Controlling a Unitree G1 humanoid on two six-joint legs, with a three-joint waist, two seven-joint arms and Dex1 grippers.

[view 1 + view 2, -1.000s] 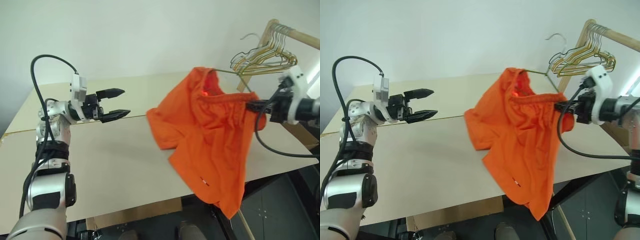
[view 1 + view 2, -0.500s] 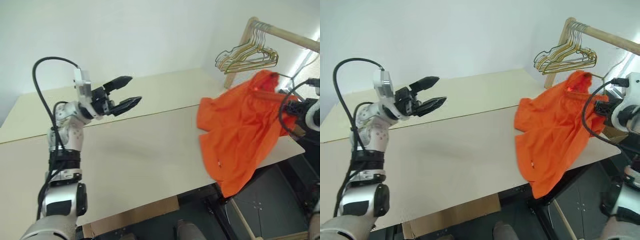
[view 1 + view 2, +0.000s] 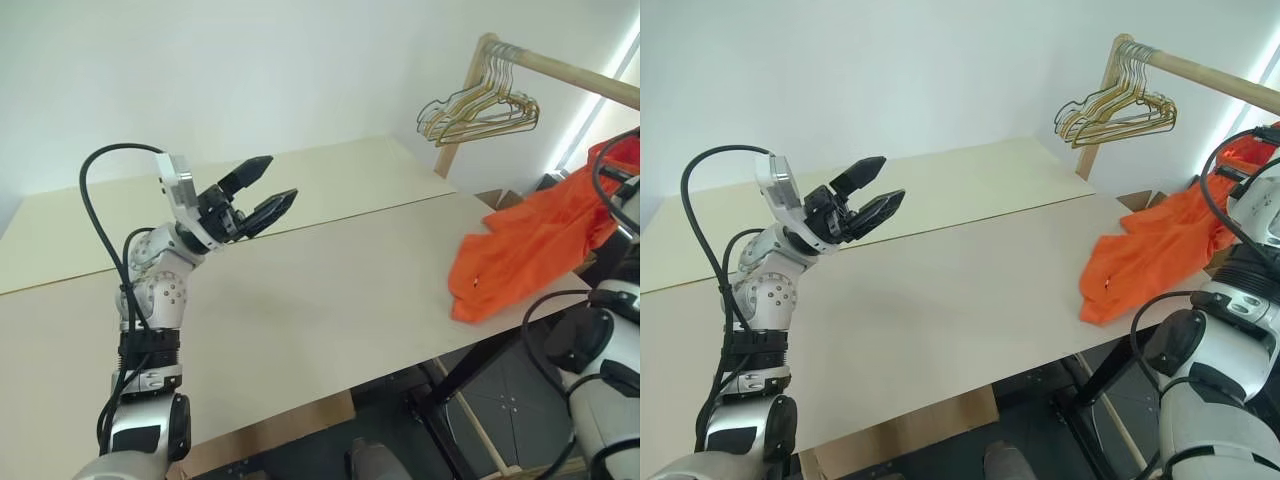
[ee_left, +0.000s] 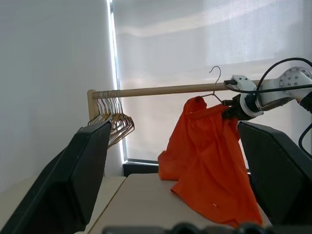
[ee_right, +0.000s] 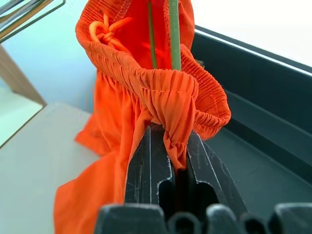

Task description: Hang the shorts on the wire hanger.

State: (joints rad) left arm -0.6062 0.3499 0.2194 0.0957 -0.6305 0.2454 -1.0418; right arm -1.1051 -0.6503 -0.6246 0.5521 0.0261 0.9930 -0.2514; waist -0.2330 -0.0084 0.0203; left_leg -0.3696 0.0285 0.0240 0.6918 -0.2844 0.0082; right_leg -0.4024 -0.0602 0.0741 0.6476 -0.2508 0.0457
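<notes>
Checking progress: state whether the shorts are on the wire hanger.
On: the shorts' waistband is gathered around the wire hanger.

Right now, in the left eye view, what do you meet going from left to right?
left gripper → bunch of wire hangers on the wooden rail → orange shorts draped at the table's right edge.

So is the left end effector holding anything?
No, the left end effector is open and empty above the table.
</notes>
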